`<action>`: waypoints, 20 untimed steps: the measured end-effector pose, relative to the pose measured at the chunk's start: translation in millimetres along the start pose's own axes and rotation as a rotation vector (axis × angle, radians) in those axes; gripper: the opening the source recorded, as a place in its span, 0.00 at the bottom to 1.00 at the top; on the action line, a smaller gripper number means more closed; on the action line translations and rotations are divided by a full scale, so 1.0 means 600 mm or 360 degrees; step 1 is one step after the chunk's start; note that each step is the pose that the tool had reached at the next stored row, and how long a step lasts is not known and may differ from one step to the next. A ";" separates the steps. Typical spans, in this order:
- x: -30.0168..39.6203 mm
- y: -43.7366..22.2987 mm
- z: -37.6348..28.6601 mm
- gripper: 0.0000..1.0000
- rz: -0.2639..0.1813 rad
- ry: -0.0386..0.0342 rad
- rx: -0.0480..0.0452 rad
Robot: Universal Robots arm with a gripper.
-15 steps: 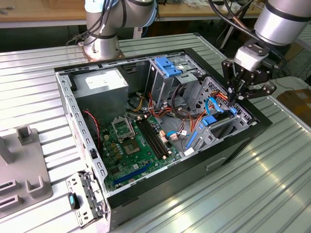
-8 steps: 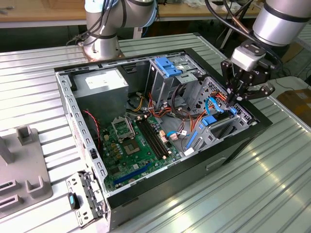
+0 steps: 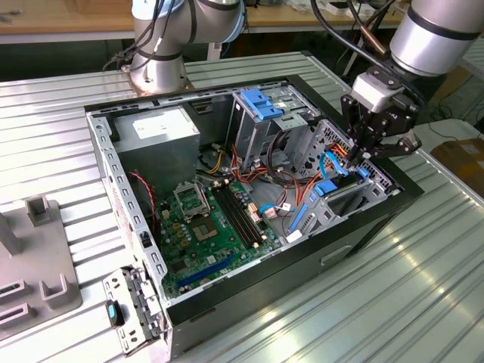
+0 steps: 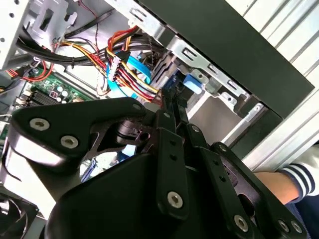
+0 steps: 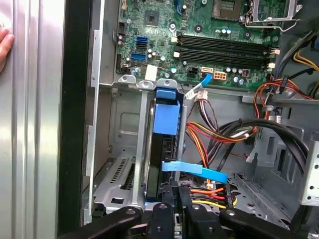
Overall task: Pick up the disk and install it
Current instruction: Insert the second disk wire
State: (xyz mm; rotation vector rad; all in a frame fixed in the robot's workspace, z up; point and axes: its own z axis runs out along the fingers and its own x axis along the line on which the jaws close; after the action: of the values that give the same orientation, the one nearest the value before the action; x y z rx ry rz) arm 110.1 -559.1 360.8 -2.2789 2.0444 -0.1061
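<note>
Ribbed metal table [image 3: 423, 280] under open computer case [image 3: 363, 227] and grey fixture [image 3: 38, 265].

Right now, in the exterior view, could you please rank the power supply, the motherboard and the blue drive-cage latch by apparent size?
1. Motherboard
2. Power supply, somewhat smaller, though farther from the camera
3. Blue drive-cage latch, clearly smallest

Disk [image 5: 160, 149] stands edge-on in drive cage [image 5: 124, 164], mostly hidden. Gripper [image 5: 175, 191] fingertips masked by linkage; something most likely gripped. Hand [image 5: 4, 44] cut by frame edge.
</note>
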 end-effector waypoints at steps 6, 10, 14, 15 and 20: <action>0.019 0.002 0.001 0.16 0.0009 -0.0044 0.0005; 0.024 0.003 0.001 0.16 0.0022 -0.0137 0.0015; 0.033 0.004 0.001 0.16 0.0037 -0.0144 0.0017; 0.034 0.004 0.002 0.16 0.0046 -0.0143 0.0017; 0.034 0.006 0.005 0.16 0.0079 -0.0158 0.0020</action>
State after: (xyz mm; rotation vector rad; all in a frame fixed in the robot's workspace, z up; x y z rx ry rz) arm 109.0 -580.1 357.2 -2.1776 2.0433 -0.0032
